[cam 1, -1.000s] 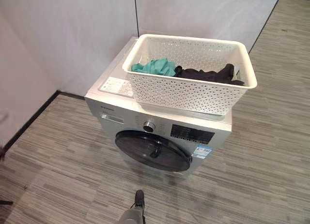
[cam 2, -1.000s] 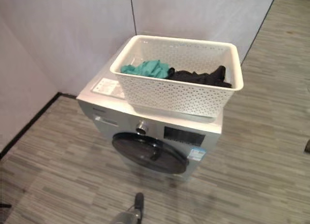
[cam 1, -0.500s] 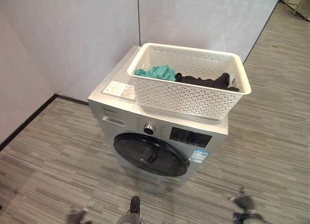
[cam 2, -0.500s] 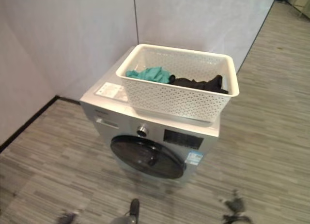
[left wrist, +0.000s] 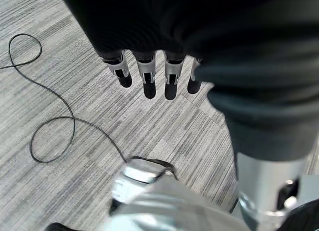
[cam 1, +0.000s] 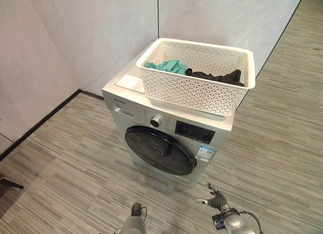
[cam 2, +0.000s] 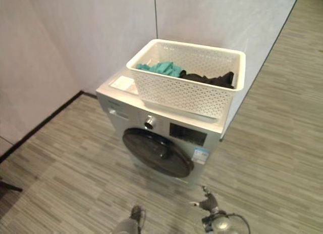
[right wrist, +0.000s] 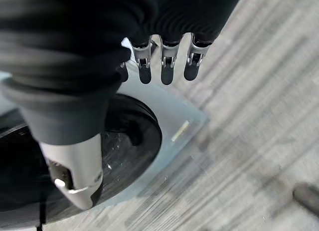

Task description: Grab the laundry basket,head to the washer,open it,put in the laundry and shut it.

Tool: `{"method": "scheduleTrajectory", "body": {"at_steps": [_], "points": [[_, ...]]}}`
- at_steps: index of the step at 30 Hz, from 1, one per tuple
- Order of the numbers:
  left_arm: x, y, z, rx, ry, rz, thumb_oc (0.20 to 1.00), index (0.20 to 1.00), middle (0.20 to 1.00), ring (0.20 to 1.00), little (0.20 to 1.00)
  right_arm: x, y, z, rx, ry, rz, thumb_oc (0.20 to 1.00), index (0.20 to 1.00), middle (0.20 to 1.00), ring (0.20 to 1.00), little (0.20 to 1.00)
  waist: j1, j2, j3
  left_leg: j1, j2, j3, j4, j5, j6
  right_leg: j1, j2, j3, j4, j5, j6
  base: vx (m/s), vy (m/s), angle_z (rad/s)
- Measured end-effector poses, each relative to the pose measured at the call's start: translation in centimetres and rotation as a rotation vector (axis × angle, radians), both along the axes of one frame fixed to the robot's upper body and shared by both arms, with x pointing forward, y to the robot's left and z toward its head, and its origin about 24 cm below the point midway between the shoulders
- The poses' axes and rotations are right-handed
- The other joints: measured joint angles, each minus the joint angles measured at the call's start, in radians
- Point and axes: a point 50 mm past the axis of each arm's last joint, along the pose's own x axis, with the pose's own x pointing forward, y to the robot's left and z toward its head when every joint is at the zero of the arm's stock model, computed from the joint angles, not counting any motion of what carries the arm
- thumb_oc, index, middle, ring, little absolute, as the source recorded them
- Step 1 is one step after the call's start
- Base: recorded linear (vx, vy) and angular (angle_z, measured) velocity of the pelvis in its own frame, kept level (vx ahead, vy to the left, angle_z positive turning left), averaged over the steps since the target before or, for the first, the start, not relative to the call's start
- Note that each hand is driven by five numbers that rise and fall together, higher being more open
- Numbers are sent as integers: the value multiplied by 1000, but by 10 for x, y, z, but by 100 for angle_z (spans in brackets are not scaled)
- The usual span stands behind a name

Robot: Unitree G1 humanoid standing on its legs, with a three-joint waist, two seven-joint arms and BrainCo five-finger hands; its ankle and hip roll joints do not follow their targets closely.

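A white perforated laundry basket [cam 1: 198, 87] stands on top of the silver washer [cam 1: 146, 110]. In it lie a teal garment [cam 1: 169, 67] and a black one [cam 1: 217, 76]. The washer's dark round door [cam 1: 160, 149] is closed, with a knob [cam 1: 155, 121] and a dark display panel above it. My right hand [cam 1: 217, 199] hangs open low in front of the washer's right side, apart from it; the right wrist view shows its straight fingers [right wrist: 167, 66] above the door [right wrist: 134, 136]. Over the floor, my left hand [left wrist: 149, 76] is open and holds nothing.
Pale partition walls [cam 1: 101, 32] close off the corner behind the washer, with a black baseboard [cam 1: 45, 120] along the left one. Grey wood-look flooring [cam 1: 70, 163] spreads in front and to the right. A dark object [cam 1: 7, 183] pokes in at the left edge.
The camera has shifted, so the washer sits a little further off and more to the right. My right hand has come into the eye views at the lower right. Basket and door are unchanged.
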Motion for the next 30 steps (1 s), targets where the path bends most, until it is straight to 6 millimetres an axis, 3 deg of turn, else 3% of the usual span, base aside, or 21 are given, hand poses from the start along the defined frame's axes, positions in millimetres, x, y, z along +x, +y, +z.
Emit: {"method": "scheduleTrajectory", "body": {"at_steps": [1,2,3,4,6,7,8,9,11,13,15,18,24,28,30], "points": [[17,-2,3,1,-46,-18,1000,1000,1000,1000,1000,17,-10,11,-51,-47,13,1000,1000,1000,1000,1000,26,19,39,-10,5,-4,-36,103,-33,-68,13,-7,98,-47,-6,-118,-68,78],[17,-2,3,1,-46,-18,1000,1000,1000,1000,1000,17,-10,11,-51,-47,13,1000,1000,1000,1000,1000,26,19,39,-10,5,-4,-36,103,-33,-68,13,-7,98,-47,-6,-77,-44,91],[28,5,7,27,-76,-57,1000,1000,1000,1000,1000,47,-11,35,-74,-172,34,1000,1000,1000,1000,1000,13,-22,47,-19,17,138,-78,79,-38,-97,-10,-18,-8,62,-54,-47,-32,33],[25,9,7,39,-60,-60,1000,1000,1000,1000,1000,58,-7,43,-71,-213,38,1000,1000,1000,1000,1000,30,-51,50,-13,32,199,22,-2,-14,-100,-31,-14,-27,92,-66,-6,-7,30],[22,21,9,70,-47,-57,1000,1000,1000,1000,1000,71,-5,60,-66,-295,46,1000,1000,1000,1000,1000,27,-96,57,20,53,231,200,-103,-50,-88,-79,-18,-62,117,-66,99,66,21],[22,23,9,75,-43,-64,1000,1000,1000,1000,1000,75,-11,68,-80,-334,26,1000,1000,1000,1000,1000,7,-87,53,96,81,218,201,-143,-81,-90,-92,-47,-64,123,-55,126,89,74],[23,21,9,66,-42,-72,1000,1000,1000,1000,1000,75,-19,70,-81,-344,-11,1000,1000,1000,1000,1000,-6,-60,45,169,107,210,127,-167,-111,-81,-90,-68,-63,115,-36,141,113,101],[21,17,8,51,-38,-74,1000,1000,1000,1000,1000,69,-26,68,-87,-334,-42,1000,1000,1000,1000,1000,-30,-38,28,228,119,209,25,-166,-112,-84,-86,-97,-63,105,-16,57,74,97],[26,3,7,18,-54,-121,1000,1000,1000,1000,1000,59,-41,65,-113,-311,-82,1000,1000,1000,1000,1000,-33,20,1,312,124,232,-141,-161,-100,-118,-83,-102,-52,108,22,36,62,72],[32,-8,6,0,-66,-151,1000,1000,1000,1000,1000,53,-46,62,-119,-292,-99,1000,1000,1000,1000,1000,-31,68,-4,312,114,233,-188,-169,-79,-145,-90,-127,-54,135,62,45,62,37],[30,-6,6,7,-61,-158,1000,1000,1000,1000,1000,46,-35,53,-83,-267,-96,1000,1000,1000,1000,1000,-7,46,6,286,82,225,-171,-179,-63,-149,-125,-123,-64,152,88,39,53,10],[21,-9,6,-4,-65,-179,1000,1000,1000,1000,1000,43,-31,48,-70,-254,-109,1000,1000,1000,1000,1000,3,39,11,280,33,206,-176,-203,-38,-154,-171,-123,-71,168,113,6,91,17],[8,-4,7,-7,-65,-177,1000,1000,1000,1000,1000,55,-39,60,-102,-320,-158,1000,1000,1000,1000,1000,5,79,15,267,0,207,-187,-193,-29,-178,-203,-120,-71,190,133,-7,73,0],[9,-4,8,-8,-69,-176,1000,1000,1000,1000,1000,58,-56,70,-152,-360,-206,1000,1000,1000,1000,1000,1,110,13,253,-4,206,-187,-192,-27,-189,-208,-123,-72,195,131,12,42,3],[9,-4,8,-9,-72,-173,1000,1000,1000,1000,1000,59,-76,82,-195,-406,-286,1000,1000,1000,1000,1000,0,125,15,253,-4,208,-186,-190,-25,-190,-208,-124,-72,195,131,40,38,-2]]}}
